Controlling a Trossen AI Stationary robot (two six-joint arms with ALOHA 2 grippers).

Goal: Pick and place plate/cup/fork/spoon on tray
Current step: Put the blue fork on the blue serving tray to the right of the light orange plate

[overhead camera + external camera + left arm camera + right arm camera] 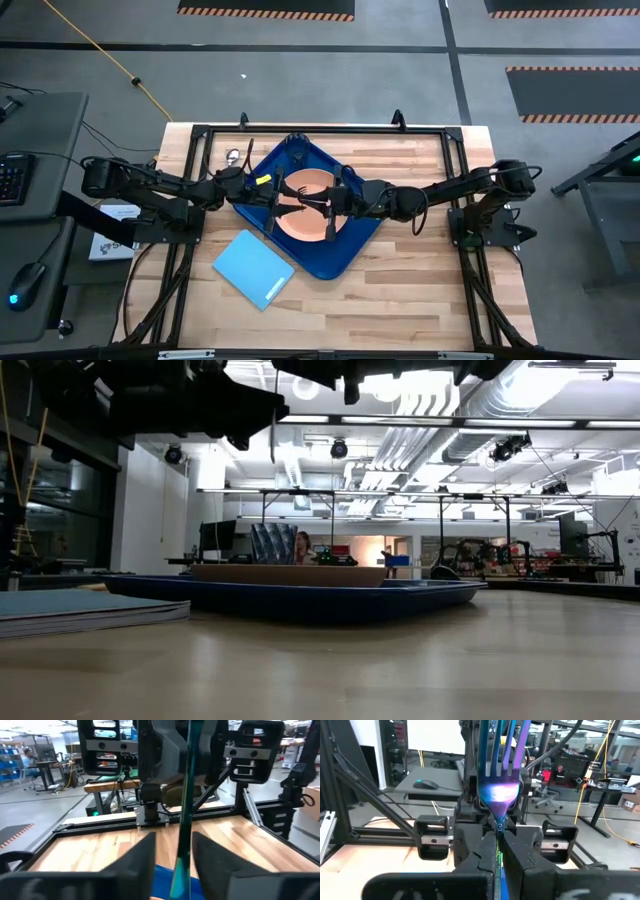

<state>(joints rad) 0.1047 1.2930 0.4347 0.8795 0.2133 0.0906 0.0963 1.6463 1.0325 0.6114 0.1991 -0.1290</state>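
Note:
The fork (500,770) stands upright in the air between my two grippers, blue-purple tines up, and its teal handle (184,820) hangs down above the salmon plate (300,222) on the dark blue tray (340,250). My right gripper (498,845) is shut on the fork. My left gripper (174,837) faces it, open, with one finger on either side of the handle. The handle also shows as a thin upright line in the low view (272,435). A silver spoon lies on the table beyond the tray's left corner. A yellow tag shows on my left arm. My right gripper pinches the fork at its neck (498,827), just below the tines, between its two fingers. The fingers come level from the table's right side and lie across the fork. The fork is upright and lifted clear of the plate, its handle hanging below the fingers.
A light-blue flat rectangle (253,268) lies on the table near the tray's front left corner. A black frame (320,130) runs round the work area. The tray's rim shows in the low view (300,600). People and desks show in the room beyond the table.

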